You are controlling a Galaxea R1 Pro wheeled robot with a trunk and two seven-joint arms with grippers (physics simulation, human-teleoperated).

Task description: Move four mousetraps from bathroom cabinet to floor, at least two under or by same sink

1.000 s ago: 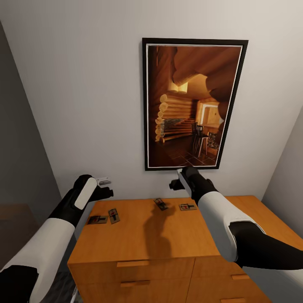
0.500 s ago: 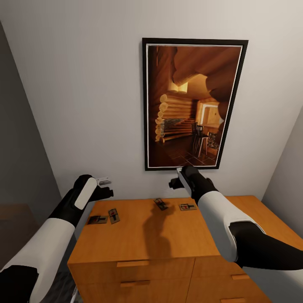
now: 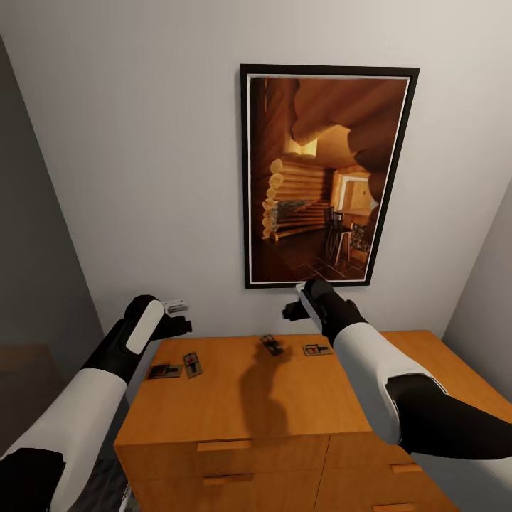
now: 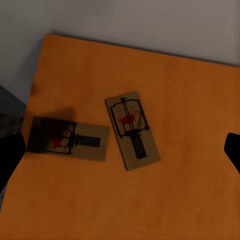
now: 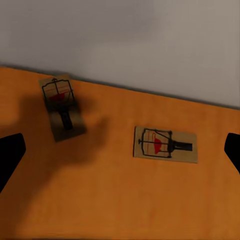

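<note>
Four mousetraps lie on the cabinet (image 3: 242, 405) top near the wall: two at the left end (image 3: 164, 370) (image 3: 193, 364), one in the middle (image 3: 270, 345) and one further right (image 3: 317, 349). My left gripper (image 3: 179, 317) hovers open above the left pair, which shows in the left wrist view as a flat trap (image 4: 67, 139) and an angled trap (image 4: 132, 130) between the dark fingers (image 4: 10, 155). My right gripper (image 3: 292, 311) hangs open above the other two, seen from the right wrist as one trap (image 5: 62, 106) in shadow and one trap (image 5: 165, 144) beside it.
A large framed picture (image 3: 327, 178) hangs on the white wall right behind the cabinet. Drawer fronts with flat pulls (image 3: 227, 446) face me. A grey wall (image 3: 35, 270) closes in on the left, another on the far right.
My right gripper has edged slightly to the left above the cabinet. The left arm and the mousetraps have not moved.
</note>
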